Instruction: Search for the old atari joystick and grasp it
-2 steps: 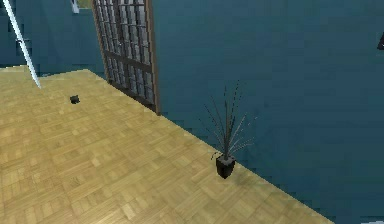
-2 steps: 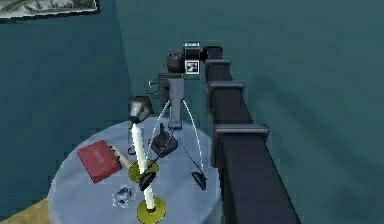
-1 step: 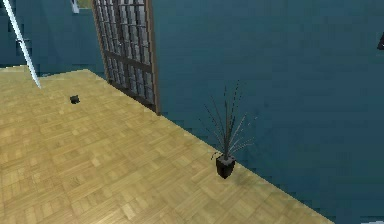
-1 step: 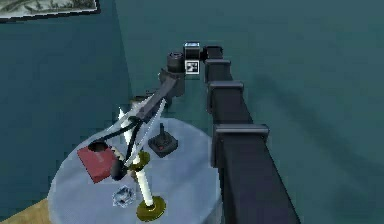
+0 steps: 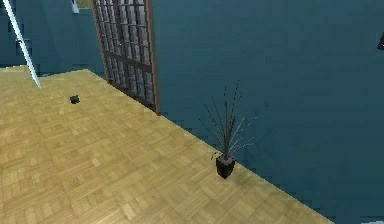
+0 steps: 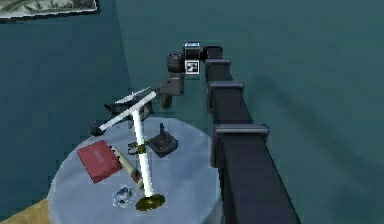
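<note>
On the round pale-blue table (image 6: 80,195) stands a small black joystick (image 6: 162,144) with an upright stick, right of the table's middle. In the arm side view the dark arm (image 6: 235,130) rises from the bottom edge. At its end is my gripper (image 6: 160,96), above the joystick in the picture. The table and a lamp lie at and behind the gripper's far end, so I cannot tell whether it holds anything.
A desk lamp (image 6: 141,155) with a white pole and brass base stands beside a red book (image 6: 97,160) and a small shiny object (image 6: 122,196). Ahead are parquet floor, a teal wall, a potted plant (image 5: 228,150), a paned door (image 5: 127,45) and a small dark object (image 5: 75,98).
</note>
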You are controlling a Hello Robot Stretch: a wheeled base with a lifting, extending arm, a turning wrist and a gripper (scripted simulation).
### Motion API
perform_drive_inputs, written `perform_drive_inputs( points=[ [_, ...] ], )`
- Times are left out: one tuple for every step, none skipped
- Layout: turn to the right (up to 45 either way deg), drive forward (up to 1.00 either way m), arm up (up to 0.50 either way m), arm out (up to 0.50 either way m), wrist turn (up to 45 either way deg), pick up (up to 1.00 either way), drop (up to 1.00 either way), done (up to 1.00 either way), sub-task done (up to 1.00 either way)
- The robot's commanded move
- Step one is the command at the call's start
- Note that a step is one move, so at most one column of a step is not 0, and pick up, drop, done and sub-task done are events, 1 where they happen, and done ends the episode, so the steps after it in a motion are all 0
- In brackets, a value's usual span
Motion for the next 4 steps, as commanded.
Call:
perform_drive_inputs(
  points=[
    [0.0,0.00,0.00,0.00,45.0,0.00,0.00,0.00,0.00],
    [0.0,0.00,0.00,0.00,12.0,0.00,0.00,0.00,0.00],
    [0.0,0.00,-0.30,0.00,0.0,0.00,0.00,0.00,0.00],
    [0.0,0.00,0.00,0.00,0.0,1.00,0.00,0.00,0.00]
  ],
)
